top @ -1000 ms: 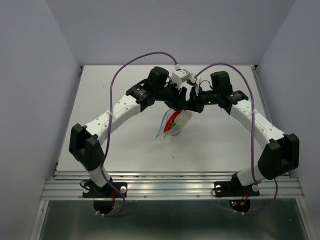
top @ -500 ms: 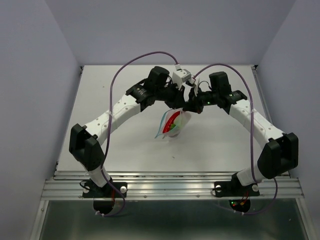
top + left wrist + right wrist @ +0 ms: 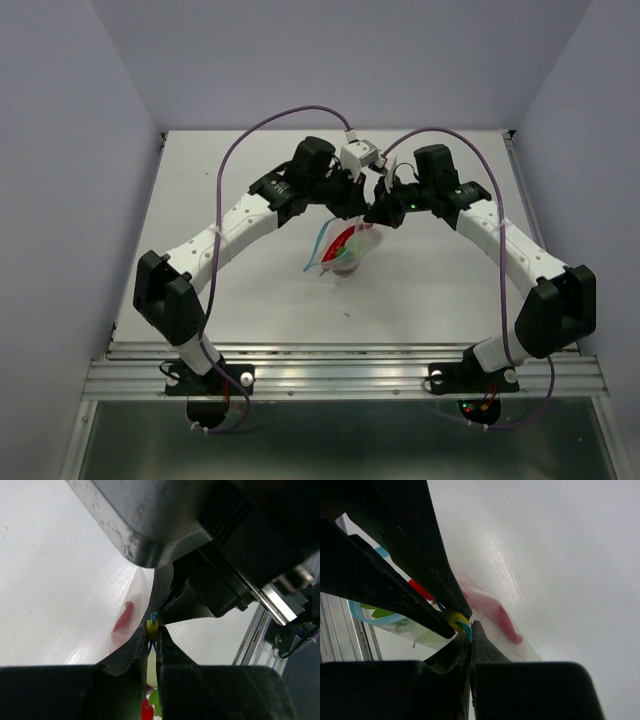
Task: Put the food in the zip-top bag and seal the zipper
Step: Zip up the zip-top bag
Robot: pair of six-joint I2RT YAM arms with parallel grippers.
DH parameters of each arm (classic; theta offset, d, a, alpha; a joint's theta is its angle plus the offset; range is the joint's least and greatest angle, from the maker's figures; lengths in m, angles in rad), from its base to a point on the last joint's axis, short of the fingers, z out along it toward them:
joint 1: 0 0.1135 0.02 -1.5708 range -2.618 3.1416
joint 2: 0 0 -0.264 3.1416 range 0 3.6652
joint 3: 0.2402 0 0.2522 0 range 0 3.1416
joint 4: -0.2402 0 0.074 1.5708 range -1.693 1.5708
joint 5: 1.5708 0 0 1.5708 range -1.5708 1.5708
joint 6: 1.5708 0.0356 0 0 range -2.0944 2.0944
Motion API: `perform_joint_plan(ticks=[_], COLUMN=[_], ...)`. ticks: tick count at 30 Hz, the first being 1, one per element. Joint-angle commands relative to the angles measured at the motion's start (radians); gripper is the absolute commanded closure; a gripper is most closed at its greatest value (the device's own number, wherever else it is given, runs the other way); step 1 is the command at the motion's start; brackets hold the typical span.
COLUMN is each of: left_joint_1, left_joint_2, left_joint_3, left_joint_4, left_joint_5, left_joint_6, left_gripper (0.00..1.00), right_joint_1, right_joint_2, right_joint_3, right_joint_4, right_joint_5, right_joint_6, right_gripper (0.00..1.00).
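From above, the bag hangs from both claws, food inside. Left wrist: left claw pinches the zipper. Right wrist: right claw pinches it too. Uneven pulling could slip the strip, spilling food.

white table, seemingly lavender walls
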State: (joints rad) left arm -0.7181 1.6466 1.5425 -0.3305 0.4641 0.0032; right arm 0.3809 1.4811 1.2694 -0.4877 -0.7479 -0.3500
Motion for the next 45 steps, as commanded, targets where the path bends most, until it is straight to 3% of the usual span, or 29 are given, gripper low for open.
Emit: perform_joint_plan(ticks=[1,20,32,45], left_joint_1=[-0.003,-0.001,-0.001,0.008], left_joint_2=[-0.080,-0.180,-0.214,-0.356], left_joint_3=[-0.070,-0.225,-0.272,-0.416], left_joint_4=[-0.070,-0.073,-0.137,-0.171], left_joint_5=[-0.079,-0.116,-0.182,-0.258], left_joint_6=[0.027,-0.028,-0.034,-0.134], left_gripper=[1.00,1.00,1.00,1.00], right_joint_1=[0.004,-0.042,-0.109,-0.174], right_joint_2=[-0.035,-0.010,-0.001,0.027], right_joint_3=[0.064,0.074,0.097,0.108], right_joint_4=[0.052,0.201,0.213,0.236], right_joint_5=[0.067,0.355,0.354,0.485], right_joint_6=[0.040,0.249,0.295,0.275], right_gripper=[0.99,0.99,0.99,0.99])
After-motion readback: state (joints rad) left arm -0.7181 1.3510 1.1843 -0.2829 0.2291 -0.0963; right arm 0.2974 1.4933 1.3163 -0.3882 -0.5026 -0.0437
